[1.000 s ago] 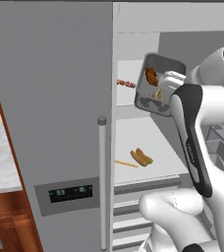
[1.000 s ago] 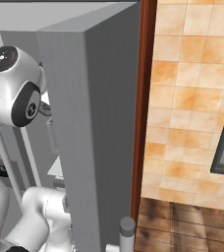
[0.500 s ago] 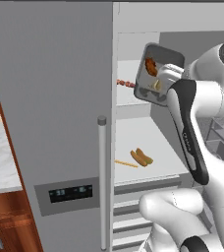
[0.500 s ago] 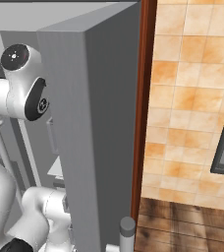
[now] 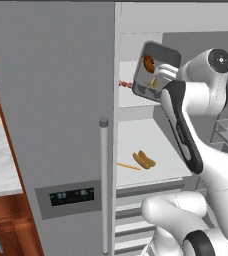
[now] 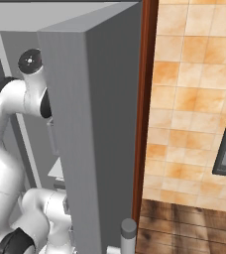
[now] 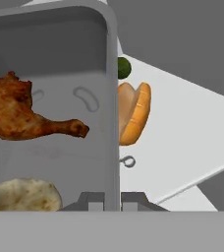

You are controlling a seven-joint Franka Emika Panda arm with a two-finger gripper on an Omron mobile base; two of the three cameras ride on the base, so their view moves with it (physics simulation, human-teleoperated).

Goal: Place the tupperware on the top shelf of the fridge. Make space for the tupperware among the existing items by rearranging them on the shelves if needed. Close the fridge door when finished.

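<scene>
Tupperware [image 7: 60, 108] clamped in hand [image 7: 113, 199], hiding skewer's [image 7: 127, 161] length.

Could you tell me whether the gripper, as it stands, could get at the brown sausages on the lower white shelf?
Probably not: the gripper is shut on the grey tupperware tub's wall, up by the top shelf; the brown sausages lie unobstructed below.

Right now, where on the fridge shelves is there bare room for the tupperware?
The top shelf is bare beyond the orange bun and green fruit; the skewer crowds its near left edge. The lower shelf is bare behind the sausages and the tan stick. The gripper holds the tupperware.
</scene>
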